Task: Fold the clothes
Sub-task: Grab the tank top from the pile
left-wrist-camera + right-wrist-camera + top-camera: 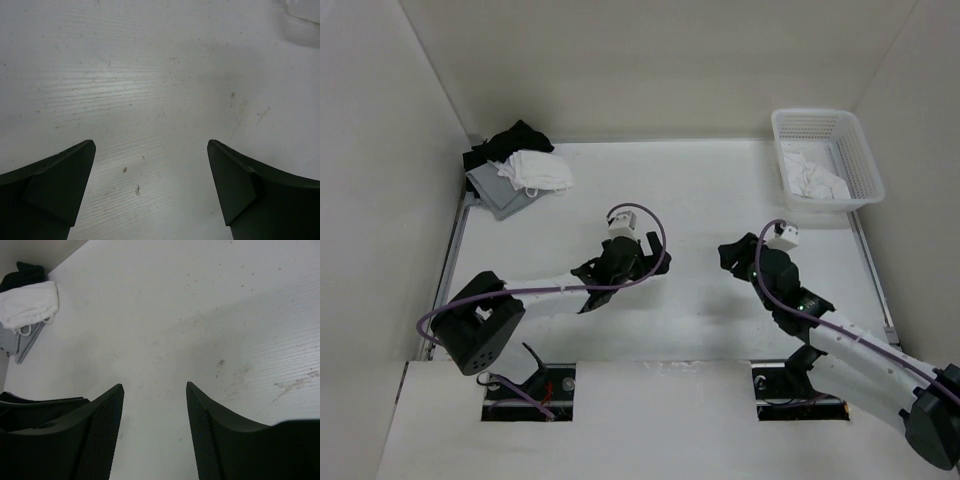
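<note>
The clothes [815, 177] show as crumpled white fabric inside the white mesh basket [861, 150] at the back right; no straps can be made out there. My left gripper [645, 258] hovers over the bare middle of the table, its jaws spread wide with nothing between them [151, 145]. My right gripper [728, 250] hangs to the right of it, pointing toward the back left corner. It is open at a narrower gap, with only tabletop showing between its fingers [155, 387]. Neither gripper is near the basket.
A heap of black, grey and white garments [515, 168] lies in the back left corner; in the right wrist view the white garment [27, 307] on top of it shows narrow loops. White walls close in the table on three sides.
</note>
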Controlling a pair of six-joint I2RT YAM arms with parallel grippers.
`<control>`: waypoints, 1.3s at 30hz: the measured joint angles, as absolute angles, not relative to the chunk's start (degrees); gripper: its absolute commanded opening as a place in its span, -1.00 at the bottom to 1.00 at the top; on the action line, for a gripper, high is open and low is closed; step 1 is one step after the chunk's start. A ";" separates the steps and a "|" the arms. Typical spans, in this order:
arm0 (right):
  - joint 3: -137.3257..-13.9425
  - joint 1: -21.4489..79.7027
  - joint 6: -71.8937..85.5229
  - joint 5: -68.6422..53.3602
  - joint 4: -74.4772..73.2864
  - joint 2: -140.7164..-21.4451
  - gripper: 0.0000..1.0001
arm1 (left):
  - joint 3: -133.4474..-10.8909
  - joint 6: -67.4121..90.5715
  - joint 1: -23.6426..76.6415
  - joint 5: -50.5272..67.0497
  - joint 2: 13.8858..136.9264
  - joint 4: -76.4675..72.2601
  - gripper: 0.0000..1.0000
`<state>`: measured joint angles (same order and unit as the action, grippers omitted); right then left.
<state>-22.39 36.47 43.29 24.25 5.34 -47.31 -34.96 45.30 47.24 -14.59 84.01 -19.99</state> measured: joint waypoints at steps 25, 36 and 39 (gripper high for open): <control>-98.43 -6.74 28.91 22.48 -11.79 -107.92 -0.05 | -27.97 35.09 49.41 -10.41 82.91 -38.41 0.24; -101.82 -12.91 28.05 17.23 -21.26 -124.27 0.23 | -27.97 37.15 47.59 -9.08 83.66 -39.72 0.26; -102.02 -14.00 28.27 14.90 -22.11 -125.54 0.19 | -27.97 38.30 46.76 -7.90 84.77 -40.14 0.26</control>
